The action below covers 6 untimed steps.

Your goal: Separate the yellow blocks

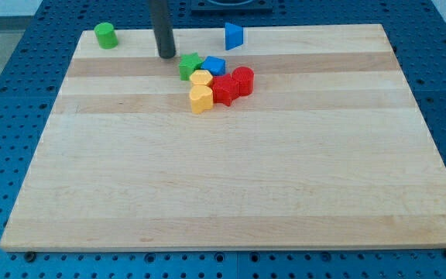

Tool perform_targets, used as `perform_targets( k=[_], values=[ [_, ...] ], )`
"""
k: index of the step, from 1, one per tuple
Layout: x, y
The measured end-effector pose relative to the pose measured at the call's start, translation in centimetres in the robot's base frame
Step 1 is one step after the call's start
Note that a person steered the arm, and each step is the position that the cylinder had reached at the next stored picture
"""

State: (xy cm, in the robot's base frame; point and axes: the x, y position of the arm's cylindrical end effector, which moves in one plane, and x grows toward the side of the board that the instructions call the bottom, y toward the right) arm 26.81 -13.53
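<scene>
Two yellow blocks sit touching in a cluster near the view's top centre: an upper yellow block (202, 78) and a lower yellow block (200, 99) just below it. A green star block (190, 66) and a blue block (214, 66) touch the upper one from above. A red star block (223, 90) presses against the yellow pair on the right, and a red cylinder against the red star. My tip (166, 56) rests on the board, up and to the left of the cluster, a short gap from the green star.
A green cylinder (105, 35) stands at the board's top left corner. A blue wedge-shaped block (234, 36) stands at the top edge, right of the rod. The wooden board (231, 186) lies on a blue perforated table.
</scene>
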Motion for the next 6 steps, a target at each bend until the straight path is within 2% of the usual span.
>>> perform_targets(
  k=[1, 2, 3, 4, 6],
  values=[
    [3.8, -1.8],
    [8.3, -0.3],
    [10.0, 3.5],
    [10.0, 7.4],
    [9.8, 9.0]
  ],
)
